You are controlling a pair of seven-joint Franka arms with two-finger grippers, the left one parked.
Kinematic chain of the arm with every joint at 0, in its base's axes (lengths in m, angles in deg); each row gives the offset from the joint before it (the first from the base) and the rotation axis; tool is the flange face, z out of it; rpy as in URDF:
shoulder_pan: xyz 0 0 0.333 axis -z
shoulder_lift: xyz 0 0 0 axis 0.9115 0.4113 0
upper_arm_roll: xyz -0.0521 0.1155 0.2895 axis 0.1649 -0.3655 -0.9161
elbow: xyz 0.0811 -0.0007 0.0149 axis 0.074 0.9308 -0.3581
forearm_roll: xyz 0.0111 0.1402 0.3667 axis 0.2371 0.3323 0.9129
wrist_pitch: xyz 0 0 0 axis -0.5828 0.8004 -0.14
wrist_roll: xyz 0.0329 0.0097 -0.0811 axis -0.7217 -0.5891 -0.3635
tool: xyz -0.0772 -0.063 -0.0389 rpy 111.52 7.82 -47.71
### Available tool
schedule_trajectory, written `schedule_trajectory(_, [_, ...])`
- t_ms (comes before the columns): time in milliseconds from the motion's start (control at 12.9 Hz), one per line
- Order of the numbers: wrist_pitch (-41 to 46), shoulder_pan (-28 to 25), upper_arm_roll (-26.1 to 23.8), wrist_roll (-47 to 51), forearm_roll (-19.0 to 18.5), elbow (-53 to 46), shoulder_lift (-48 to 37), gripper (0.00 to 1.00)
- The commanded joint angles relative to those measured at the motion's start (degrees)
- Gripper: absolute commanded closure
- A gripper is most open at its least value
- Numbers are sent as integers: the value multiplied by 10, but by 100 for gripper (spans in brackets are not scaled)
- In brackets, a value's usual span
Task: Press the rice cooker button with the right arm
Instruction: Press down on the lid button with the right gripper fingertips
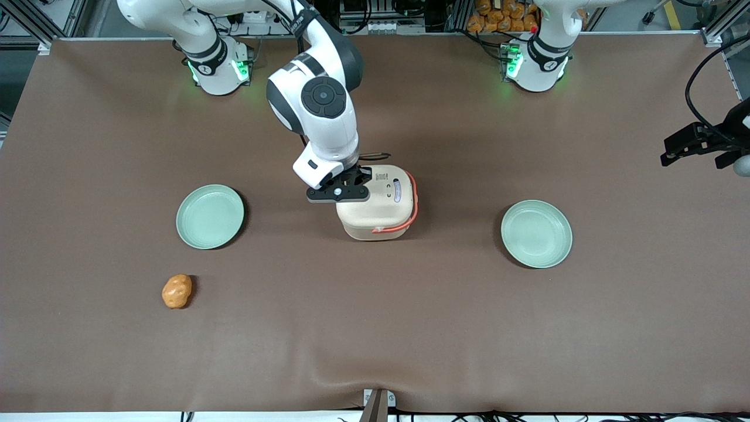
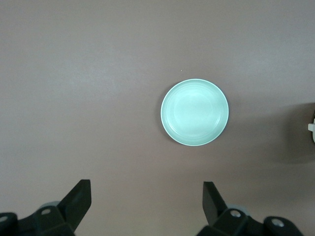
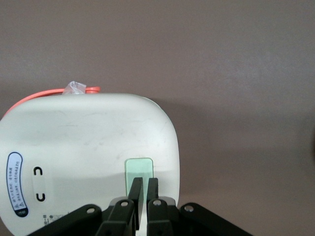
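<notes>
The cream-white rice cooker point(image 1: 378, 205) with its coral-orange handle point(image 1: 413, 202) stands mid-table, lid closed. In the right wrist view the cooker lid point(image 3: 88, 147) fills much of the frame, and the pale mint-green button point(image 3: 139, 168) sits near its edge. The right arm's black gripper point(image 1: 351, 186) hovers at the cooker's edge toward the working arm's end. Its fingers are shut, a thin slit between them, and the gripper point(image 3: 143, 181) has its tips over the button's near edge. I cannot tell if they touch it.
A mint-green plate point(image 1: 210, 216) lies toward the working arm's end and another plate point(image 1: 536, 233) toward the parked arm's end, also in the left wrist view point(image 2: 195, 112). An orange-brown potato-like object point(image 1: 176, 291) lies nearer the front camera.
</notes>
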State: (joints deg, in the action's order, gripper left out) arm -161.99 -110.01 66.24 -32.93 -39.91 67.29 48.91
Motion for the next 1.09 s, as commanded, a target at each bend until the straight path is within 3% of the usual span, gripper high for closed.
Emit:
schedule_trajectory(0, [-6,-11,6,14,-9,-5,7,90])
schedule_trajectory(1009, [-28,-11,6,18,-9,-2,23,90])
